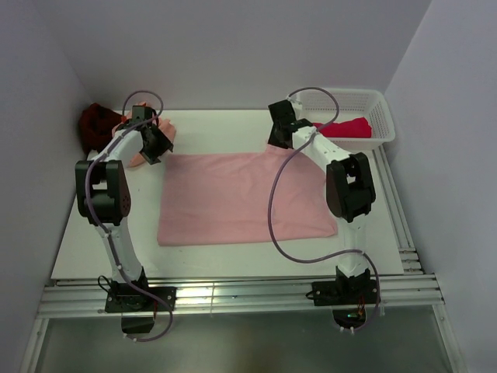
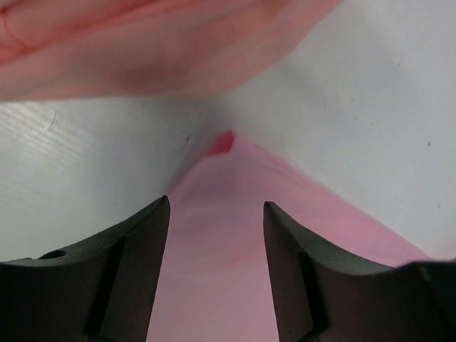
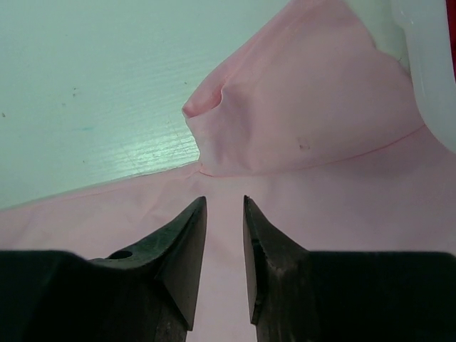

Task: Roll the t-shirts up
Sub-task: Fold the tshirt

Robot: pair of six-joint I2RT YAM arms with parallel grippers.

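**A:** Position of the light pink t-shirt [image 1: 245, 198]?

**B:** Spread flat on the white table [image 1: 233, 252], between the two arms; it is folded into a rough rectangle, long side running left to right.

**A:** And the other shirts, reckoned from that one?

**B:** The peach-orange t-shirt [image 1: 133, 158] is bunched just off its far left corner; the dark maroon t-shirt [image 1: 97, 120] lies further left again; the crimson-pink t-shirt [image 1: 349, 128] sits inside the white basket [image 1: 380, 116], off its far right corner.

**A:** What of the left gripper [image 2: 216, 203]?

**B:** It hangs over the far left corner of the light pink t-shirt; its jaws stand wide apart with nothing between them. In the wrist view the corner's tip, with a small darker red spot on it, lies just ahead of the fingertips; peach-orange cloth fills the top of that view.

**A:** And the right gripper [image 3: 224, 199]?

**B:** Over the far right corner of the same shirt; its jaws are parted by a narrow gap only, and I see nothing pinched between them. Ahead of them a sleeve [image 3: 299, 121] sticks out past the shirt's far edge; the basket's wall shows just past it. Whether either gripper touches the cloth, I cannot tell.
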